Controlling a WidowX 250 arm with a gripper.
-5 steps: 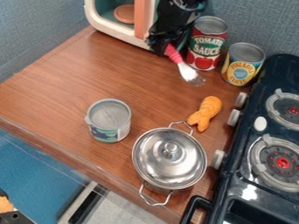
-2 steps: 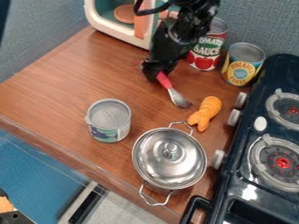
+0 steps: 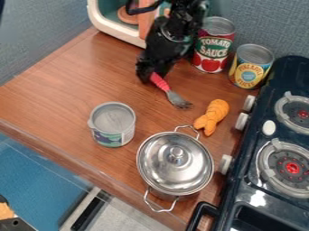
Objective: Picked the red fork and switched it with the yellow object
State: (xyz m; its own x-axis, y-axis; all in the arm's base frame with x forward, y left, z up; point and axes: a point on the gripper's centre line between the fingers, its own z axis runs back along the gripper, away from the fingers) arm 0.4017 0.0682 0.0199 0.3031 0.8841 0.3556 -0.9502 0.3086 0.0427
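Two fingers (image 3: 149, 76) closed on the red fork (image 3: 160, 82), I could knock the orange toy (image 3: 212, 116) by swinging toward four o'clock.

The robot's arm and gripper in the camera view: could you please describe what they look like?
The arm is black, with bulky, jointed sections and glossy highlights. A black cable curves out beside it near the view's top edge. The gripper is black too; I can make out no markings on either.
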